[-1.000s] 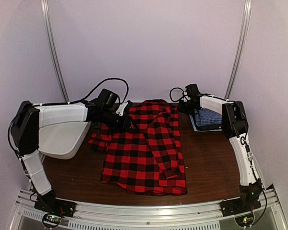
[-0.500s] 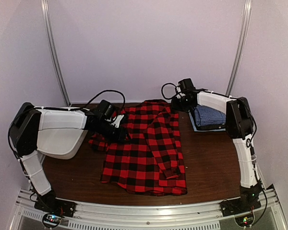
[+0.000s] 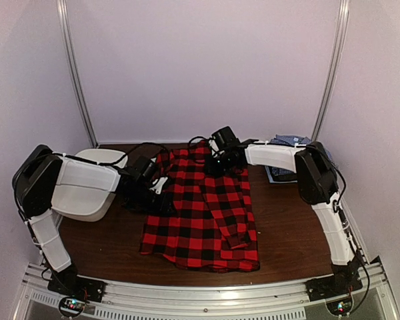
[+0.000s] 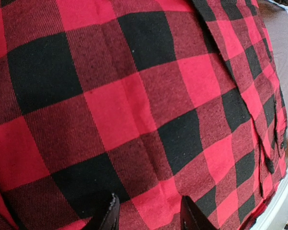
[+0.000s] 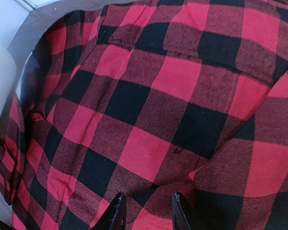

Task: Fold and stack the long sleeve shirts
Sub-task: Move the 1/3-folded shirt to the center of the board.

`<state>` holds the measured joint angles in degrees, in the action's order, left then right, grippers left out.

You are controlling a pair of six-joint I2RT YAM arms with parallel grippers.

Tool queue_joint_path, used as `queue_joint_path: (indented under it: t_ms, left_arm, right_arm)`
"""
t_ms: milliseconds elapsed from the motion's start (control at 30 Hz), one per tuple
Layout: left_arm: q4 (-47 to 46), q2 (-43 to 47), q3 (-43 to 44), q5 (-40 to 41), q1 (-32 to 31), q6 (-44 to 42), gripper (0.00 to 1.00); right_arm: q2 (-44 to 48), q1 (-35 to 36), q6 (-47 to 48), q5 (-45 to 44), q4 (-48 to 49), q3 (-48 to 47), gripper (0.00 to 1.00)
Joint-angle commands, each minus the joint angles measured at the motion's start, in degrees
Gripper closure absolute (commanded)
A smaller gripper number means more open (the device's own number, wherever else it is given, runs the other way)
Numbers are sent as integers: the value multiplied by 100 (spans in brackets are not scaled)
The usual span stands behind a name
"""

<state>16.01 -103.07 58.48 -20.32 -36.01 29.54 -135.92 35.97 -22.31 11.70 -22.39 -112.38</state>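
The red-and-black plaid shirt (image 3: 207,213) lies spread flat at the table's middle, collar end toward the back. The blue-and-white check shirt (image 3: 290,141) sits folded at the back right, partly hidden behind the right arm. My left gripper (image 3: 159,193) is low over the plaid shirt's left edge. In the left wrist view its fingertips (image 4: 110,215) stand apart with flat plaid cloth (image 4: 134,96) showing between them. My right gripper (image 3: 213,167) hovers over the shirt's top end. Its fingertips (image 5: 117,211) are also apart above the plaid cloth (image 5: 149,120), gripping nothing.
A white plastic tub (image 3: 80,200) stands at the left, under the left arm. Dark wood table (image 3: 293,227) shows to the right of the plaid shirt. Curved metal rails and the pale back wall close off the far side.
The right arm swung left from the blue check shirt to the plaid shirt's top. The left gripper came nearer and lower onto the shirt's left edge, covering the left sleeve.
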Motion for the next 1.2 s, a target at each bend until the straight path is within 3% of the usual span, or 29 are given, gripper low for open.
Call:
queue_joint_path:
  t_ms: [0, 333, 733, 1000, 1167]
  left_arm:
    - [-375, 127, -204, -45, -45, 137, 55]
    - [-338, 309, -615, 165, -258, 224, 56]
    - [-6, 976, -938, 531, -747, 544, 56]
    - [1132, 1418, 89, 2018, -653, 565, 51]
    - [1608, 1583, 304, 2691, -115, 535, 48]
  right_arm:
    - [-355, 69, 17, -89, -56, -232, 66]
    - [-364, 385, 100, -151, -49, 174, 66]
    - [562, 543, 80, -95, 329, 1708, 65]
    - [847, 542, 5, 11, 553, 1563, 62]
    - [1117, 541, 13, -45, 635, 1438, 59]
